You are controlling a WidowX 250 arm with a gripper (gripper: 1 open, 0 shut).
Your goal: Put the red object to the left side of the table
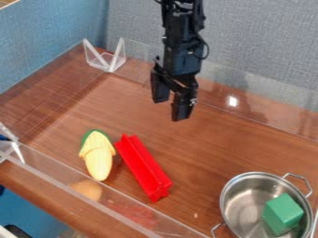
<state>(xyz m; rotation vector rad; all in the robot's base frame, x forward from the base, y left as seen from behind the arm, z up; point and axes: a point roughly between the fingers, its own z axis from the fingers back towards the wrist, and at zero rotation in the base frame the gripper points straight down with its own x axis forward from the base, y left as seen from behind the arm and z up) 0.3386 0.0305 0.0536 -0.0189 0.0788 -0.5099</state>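
The red object (144,166), a long bright red bar, lies flat on the table (74,102) near the front acrylic wall, angled from upper left to lower right. Its left end lies close to a yellow-and-green toy corn (97,153). My gripper (172,100) hangs in the air over the table's middle, well behind and above the red bar. Its two dark fingers point down and stand apart, open, with nothing between them.
A steel pot (263,209) at the front right holds a small green cube (284,216). Low clear acrylic walls (106,56) edge the tabletop, with a blue backdrop behind. Bare wood shows on the left half of the table.
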